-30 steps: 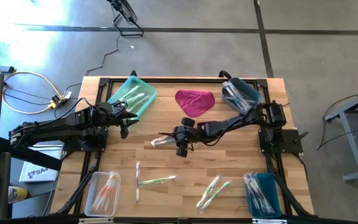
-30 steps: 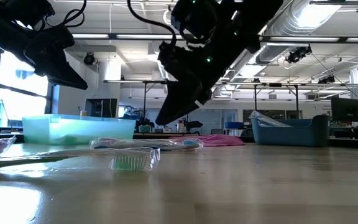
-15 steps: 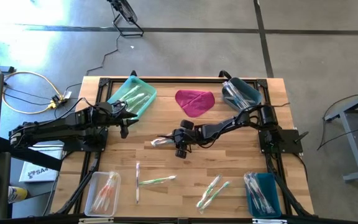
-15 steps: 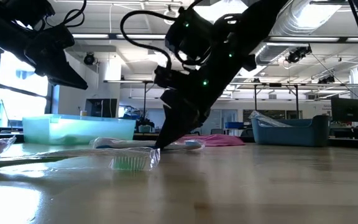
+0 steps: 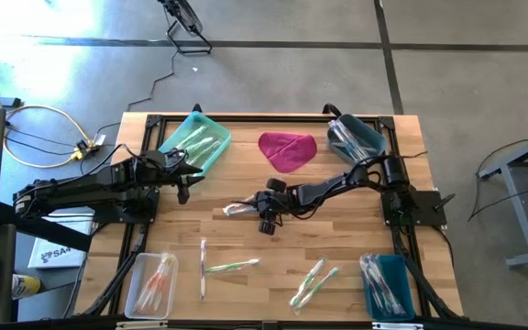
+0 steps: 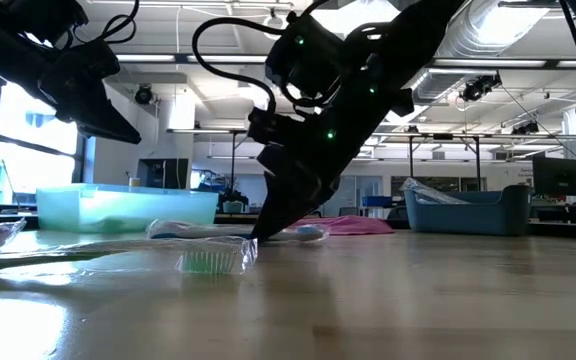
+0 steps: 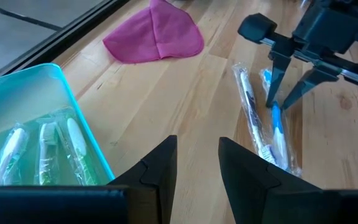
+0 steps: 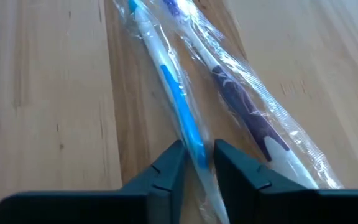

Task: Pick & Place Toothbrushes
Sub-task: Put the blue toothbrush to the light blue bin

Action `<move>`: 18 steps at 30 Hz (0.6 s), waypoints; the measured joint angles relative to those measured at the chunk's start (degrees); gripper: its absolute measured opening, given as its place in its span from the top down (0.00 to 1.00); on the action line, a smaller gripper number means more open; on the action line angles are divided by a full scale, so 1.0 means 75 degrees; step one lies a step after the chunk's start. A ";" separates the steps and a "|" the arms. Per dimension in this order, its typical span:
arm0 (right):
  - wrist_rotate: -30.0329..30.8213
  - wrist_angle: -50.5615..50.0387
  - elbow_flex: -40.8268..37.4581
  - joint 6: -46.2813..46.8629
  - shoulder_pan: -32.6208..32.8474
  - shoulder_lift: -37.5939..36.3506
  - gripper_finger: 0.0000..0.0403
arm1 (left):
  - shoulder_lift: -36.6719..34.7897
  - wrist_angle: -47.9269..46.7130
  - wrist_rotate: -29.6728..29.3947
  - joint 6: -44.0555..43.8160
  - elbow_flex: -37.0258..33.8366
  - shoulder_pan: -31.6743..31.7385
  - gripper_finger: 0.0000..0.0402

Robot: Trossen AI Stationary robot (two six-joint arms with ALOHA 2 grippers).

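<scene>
Right gripper (image 8: 194,163) on a wrapped toothbrush

Its fingers pinch the blue-handled toothbrush (image 8: 178,102) at table centre; left gripper (image 7: 194,163), half-open and empty, hovers at nine o'clock.

blue-and-white toothbrush (image 8: 178,106), purple-and-white toothbrush (image 8: 244,102), magenta cloth (image 5: 287,149), turquoise bin (image 5: 193,140).

the right gripper (image 5: 248,203) is down at mid-table on a wrapped toothbrush (image 5: 235,209). beyond it lies a magenta cloth (image 5: 287,149); nearer the front edge from it lie loose toothbrushes (image 5: 230,266). the left gripper (image 5: 189,174) hangs beside the teal tray (image 5: 216,152).
</scene>
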 joint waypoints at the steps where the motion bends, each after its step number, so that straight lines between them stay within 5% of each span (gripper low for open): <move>1: -0.0019 -0.0002 0.0000 0.0000 0.0000 0.0000 0.83 | 0.0000 0.0000 0.0000 0.0002 0.0000 0.0000 0.71; 7: -0.0205 0.0003 0.0000 -0.0001 0.0013 -0.0004 0.96 | 0.0000 -0.0003 0.0000 0.0000 0.0000 0.0000 0.71; 18: -0.0203 -0.0336 -0.0044 -0.0023 0.0293 -0.0435 0.97 | 0.0000 -0.0006 0.0000 0.0001 0.0000 0.0000 0.71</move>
